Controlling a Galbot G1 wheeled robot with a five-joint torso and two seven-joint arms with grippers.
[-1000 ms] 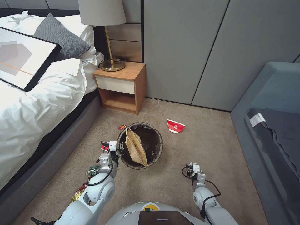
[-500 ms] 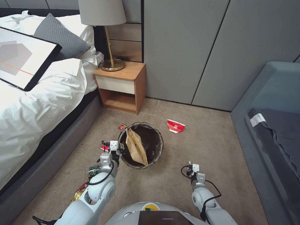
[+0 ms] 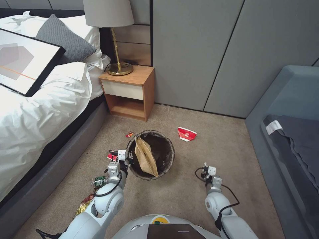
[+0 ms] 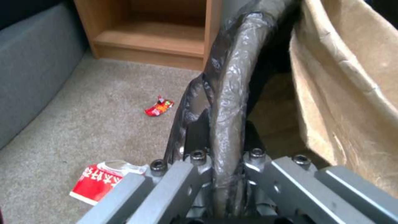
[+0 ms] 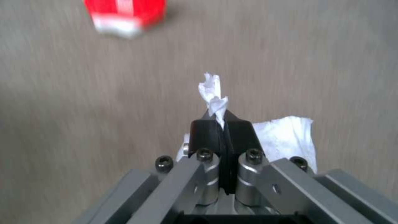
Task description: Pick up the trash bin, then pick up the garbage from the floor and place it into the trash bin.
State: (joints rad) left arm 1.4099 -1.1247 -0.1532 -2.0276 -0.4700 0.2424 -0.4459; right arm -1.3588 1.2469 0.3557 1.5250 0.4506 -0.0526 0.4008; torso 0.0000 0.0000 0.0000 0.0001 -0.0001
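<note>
The trash bin (image 3: 170,146), lined with a dark bag, is in front of me on the floor (image 3: 199,149), with a brown paper bag (image 3: 146,158) standing inside it. My left gripper (image 3: 128,159) is shut on the bin's near-left rim (image 4: 232,77), with one finger on each side of the liner. The paper bag (image 4: 352,93) leans just inside that rim. My right gripper (image 3: 206,168) hovers over the carpet to the right of the bin. It is shut on a crumpled white tissue (image 5: 213,90). A red paper cup (image 3: 186,133) lies flattened to the right of the bin, by its far edge.
Red wrappers (image 3: 129,134) (image 3: 111,156) lie left of the bin. A green-labelled piece (image 3: 99,181) and a gold wrapper (image 3: 83,204) lie by my left arm. The bed (image 3: 40,109) is at left, a nightstand (image 3: 129,93) is ahead and a grey sofa (image 3: 289,132) is at right.
My right gripper has closed on the tissue and lifted it. The bin and left gripper have shifted very slightly right.
</note>
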